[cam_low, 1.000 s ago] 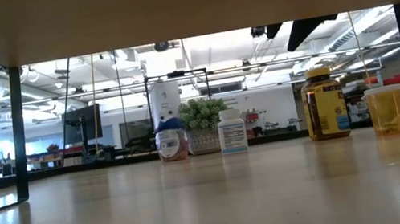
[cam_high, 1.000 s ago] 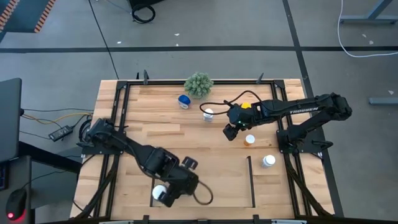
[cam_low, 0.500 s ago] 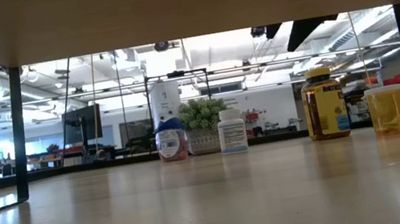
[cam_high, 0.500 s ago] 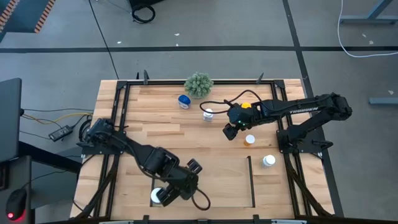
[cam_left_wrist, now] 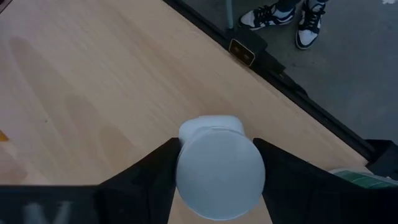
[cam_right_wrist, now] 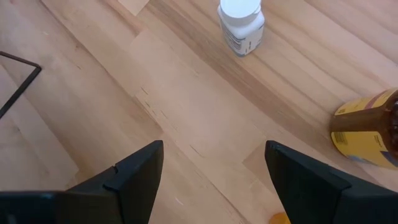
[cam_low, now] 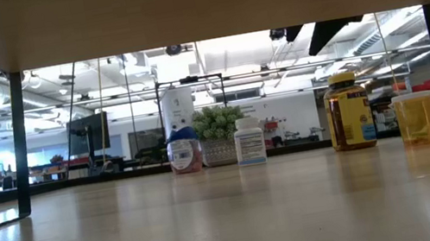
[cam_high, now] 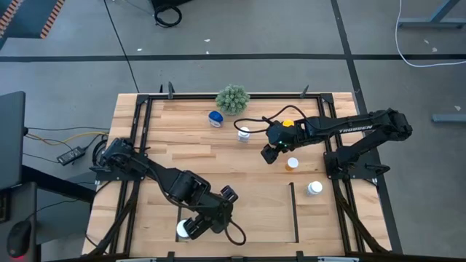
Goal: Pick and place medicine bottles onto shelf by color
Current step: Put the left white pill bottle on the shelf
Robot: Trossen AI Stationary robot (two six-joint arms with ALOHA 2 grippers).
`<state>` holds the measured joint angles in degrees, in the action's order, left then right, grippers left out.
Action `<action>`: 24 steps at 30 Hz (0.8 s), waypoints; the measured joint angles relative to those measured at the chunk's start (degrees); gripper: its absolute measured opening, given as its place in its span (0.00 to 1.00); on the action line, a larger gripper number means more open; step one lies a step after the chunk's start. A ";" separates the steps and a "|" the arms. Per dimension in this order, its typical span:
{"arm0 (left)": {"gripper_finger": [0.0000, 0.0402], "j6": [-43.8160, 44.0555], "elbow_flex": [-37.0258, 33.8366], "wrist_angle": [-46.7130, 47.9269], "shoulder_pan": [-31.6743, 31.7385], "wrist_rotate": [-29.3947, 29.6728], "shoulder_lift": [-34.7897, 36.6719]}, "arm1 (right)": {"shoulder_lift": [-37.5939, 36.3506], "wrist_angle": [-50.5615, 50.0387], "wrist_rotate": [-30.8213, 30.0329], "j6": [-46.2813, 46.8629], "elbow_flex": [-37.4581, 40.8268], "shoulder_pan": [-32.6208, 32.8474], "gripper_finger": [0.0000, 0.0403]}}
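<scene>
Left end effector (cam_high: 191,227): part open above white-capped bottle (cam_left_wrist: 219,167), near tabletop (cam_high: 182,153) front edge | Right end effector (cam_right_wrist: 214,180): fingers spread, empty, above mid tabletop beside amber bottle (cam_high: 288,124) | Shelf bay (cam_high: 319,204): one white-capped bottle (cam_high: 314,188) inside

- Grey concrete floor (cam_high: 291,29) all round the table, dark seam lines crossing it.
- Black cable coil (cam_high: 168,14) at 12 o'clock, white cable (cam_high: 426,54) at 2.
- Hazard-striped edge (cam_high: 52,16) at 11 o'clock.
- Low view: bright ceiling lights (cam_low: 225,49), monitor (cam_low: 90,134) in the background.
- Person's black-and-white sneakers (cam_left_wrist: 286,15) beside the table frame.
</scene>
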<state>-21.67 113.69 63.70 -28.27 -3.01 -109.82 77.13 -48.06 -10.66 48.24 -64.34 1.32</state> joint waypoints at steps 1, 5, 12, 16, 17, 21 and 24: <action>0.52 -0.03 0.00 0.00 0.03 0.03 0.00 | 0.00 -0.01 0.00 -0.01 0.00 0.00 0.72; 0.57 -0.52 0.00 -0.07 0.32 0.07 0.03 | -0.01 -0.01 0.00 -0.01 0.00 0.00 0.72; 0.66 -0.66 0.22 0.24 0.48 0.28 0.04 | -0.01 0.01 0.02 -0.03 0.00 0.00 0.72; 0.68 -0.96 3.08 0.63 0.57 3.21 0.04 | -0.01 0.01 0.89 -0.08 0.00 0.07 0.72; 0.67 -1.19 4.14 0.96 0.68 4.44 0.04 | -0.01 -0.01 1.12 -0.08 0.00 0.26 0.72; 0.66 -0.80 9.33 1.33 1.23 8.63 0.09 | -0.01 0.00 1.31 -0.95 0.00 1.43 0.72; 0.64 1.83 12.35 1.72 1.77 10.47 0.09 | -0.01 0.00 1.31 -1.46 0.00 2.41 0.72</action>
<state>-19.84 126.03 65.42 -26.50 7.46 -109.73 77.12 -48.06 -9.34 46.78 -64.34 3.73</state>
